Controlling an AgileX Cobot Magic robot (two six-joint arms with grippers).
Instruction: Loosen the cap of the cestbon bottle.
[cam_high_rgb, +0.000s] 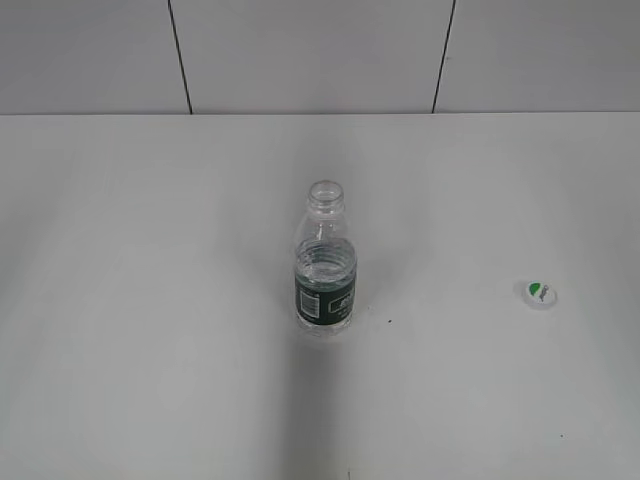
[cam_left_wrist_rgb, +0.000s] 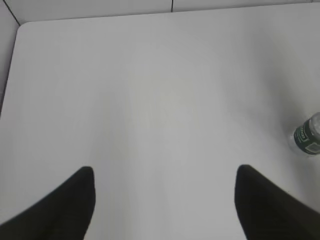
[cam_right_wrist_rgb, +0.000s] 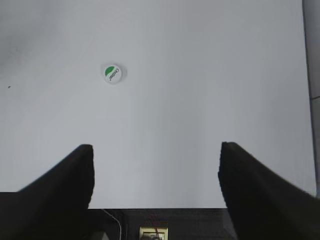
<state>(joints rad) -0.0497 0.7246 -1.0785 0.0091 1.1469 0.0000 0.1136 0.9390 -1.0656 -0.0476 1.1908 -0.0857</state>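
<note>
- A plain white table (cam_high_rgb: 150, 300) is filling most of every view, and a wall of large pale tiles (cam_high_rgb: 300, 50) with dark seams is rising behind its far edge.
- The cestbon bottle (cam_high_rgb: 325, 260) is standing upright near the table's middle with its neck open and uncapped.
- Its dark green label band (cam_high_rgb: 325, 292) is showing a white barcode patch; the print is too small to read.
- The cap (cam_high_rgb: 540, 293) is lying on the table well apart from the bottle, its green mark facing up; the small writing beside the mark is blurring out.
- The left gripper (cam_left_wrist_rgb: 165, 202) is hovering with its dark fingers (cam_left_wrist_rgb: 70, 205) spread wide and holding nothing, the bottle sitting ahead and far to its right at the frame edge.
- The right gripper (cam_right_wrist_rgb: 156, 175) is likewise hanging spread and empty, the cap lying ahead of it and slightly to its left.
</note>
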